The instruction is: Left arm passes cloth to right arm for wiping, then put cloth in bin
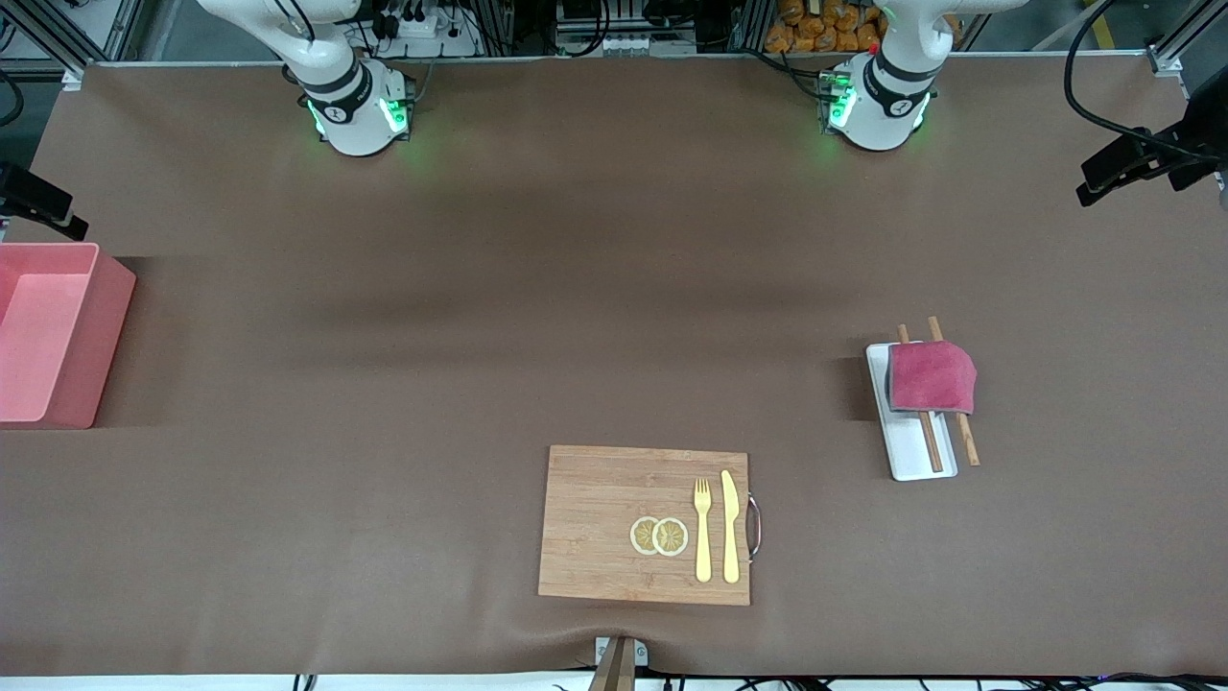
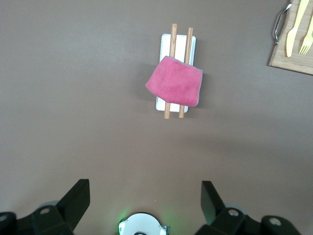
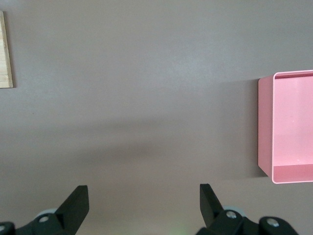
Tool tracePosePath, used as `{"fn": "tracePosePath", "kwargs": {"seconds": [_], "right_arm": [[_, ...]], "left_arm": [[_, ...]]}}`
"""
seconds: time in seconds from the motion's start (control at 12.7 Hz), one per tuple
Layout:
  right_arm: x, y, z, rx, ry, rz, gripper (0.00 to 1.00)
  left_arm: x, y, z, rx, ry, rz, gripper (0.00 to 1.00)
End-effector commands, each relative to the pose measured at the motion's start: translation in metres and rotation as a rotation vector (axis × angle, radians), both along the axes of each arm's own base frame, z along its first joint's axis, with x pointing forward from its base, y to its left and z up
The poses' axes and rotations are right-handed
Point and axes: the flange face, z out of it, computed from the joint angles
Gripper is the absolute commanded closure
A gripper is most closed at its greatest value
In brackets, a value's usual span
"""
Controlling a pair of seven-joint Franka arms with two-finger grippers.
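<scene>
The magenta cloth (image 1: 932,377) lies draped over two wooden chopsticks (image 1: 929,442) on a flat white tray (image 1: 916,459), toward the left arm's end of the table. It also shows in the left wrist view (image 2: 175,82). The pale pink bin (image 1: 48,331) stands at the right arm's end of the table, and shows in the right wrist view (image 3: 292,126). My left gripper (image 2: 145,200) is open and empty, high over bare table near its own base. My right gripper (image 3: 144,205) is open and empty, high over bare table. Both grippers are at the side edges of the front view.
A wooden board (image 1: 646,524) with a metal handle lies near the front edge, holding two lemon slices (image 1: 659,536), a yellow fork (image 1: 703,529) and a yellow knife (image 1: 730,525). The black thing at the left arm's end is my left gripper.
</scene>
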Motion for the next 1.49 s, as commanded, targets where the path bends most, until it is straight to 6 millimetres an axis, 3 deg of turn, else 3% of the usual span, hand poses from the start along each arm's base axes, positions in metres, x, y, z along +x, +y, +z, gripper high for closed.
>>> {"fn": "tracePosePath", "kwargs": {"seconds": [0.0, 0.47, 0.94, 1.18, 1.34, 1.41], "right_arm": [[-0.001, 0.0, 0.003, -0.007, 0.002, 0.006, 0.0], [-0.001, 0.002, 0.003, -0.005, 0.003, 0.01, 0.0], [0.001, 0.0, 0.001, -0.001, 0.004, 0.002, 0.0], [0.01, 0.005, -0.014, 0.01, 0.031, 0.001, 0.0], [0.015, 0.014, -0.02, 0.007, 0.042, 0.02, 0.0], [0.024, 0.02, -0.033, 0.008, 0.057, 0.032, 0.0]], "left_arm": [[0.004, 0.001, 0.006, -0.011, -0.001, 0.01, 0.0], [0.01, 0.006, -0.006, -0.003, 0.021, 0.0, 0.0], [0.018, -0.002, -0.033, 0.0, 0.027, -0.016, 0.0], [0.024, 0.0, -0.069, -0.003, 0.023, -0.015, 0.0], [0.027, 0.001, -0.103, -0.003, 0.024, -0.014, 0.0], [0.028, 0.002, -0.119, 0.001, 0.026, -0.015, 0.0]]}}
